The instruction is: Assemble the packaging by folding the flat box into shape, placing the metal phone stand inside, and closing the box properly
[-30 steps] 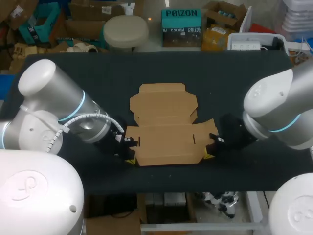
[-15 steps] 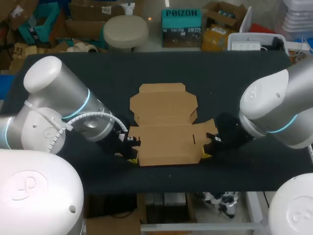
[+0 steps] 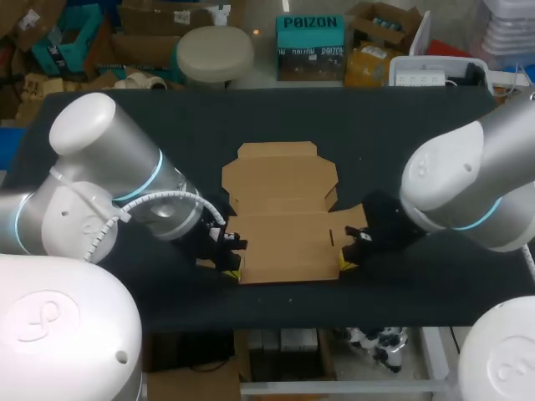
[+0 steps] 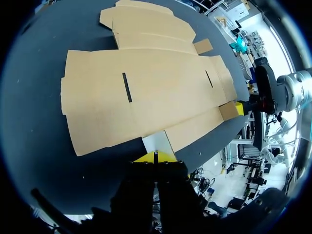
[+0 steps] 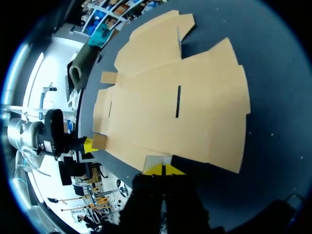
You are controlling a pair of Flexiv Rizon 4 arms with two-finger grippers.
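Note:
The flat brown cardboard box (image 3: 284, 209) lies unfolded on the black table (image 3: 401, 134), with its lid panel toward the far side. My left gripper (image 3: 231, 269) is at the box's near left corner, shut on a small corner flap (image 4: 157, 141) that sticks out from between its yellow tips (image 4: 155, 157). At the near right corner my right gripper (image 3: 344, 265) is shut on the matching flap (image 5: 157, 161). In the left wrist view the right gripper (image 4: 240, 108) shows across the box (image 4: 146, 92). The right wrist view shows the box (image 5: 180, 112) ahead of its gripper (image 5: 164, 169).
The table's front edge (image 3: 292, 302) runs close behind both grippers. Both arms come in low from the sides, their wrists just above the table beside the cardboard.
Both grippers have moved inward toward each other along the box's near edge, drawing the corner flaps with them. The box's near part now looks narrower.

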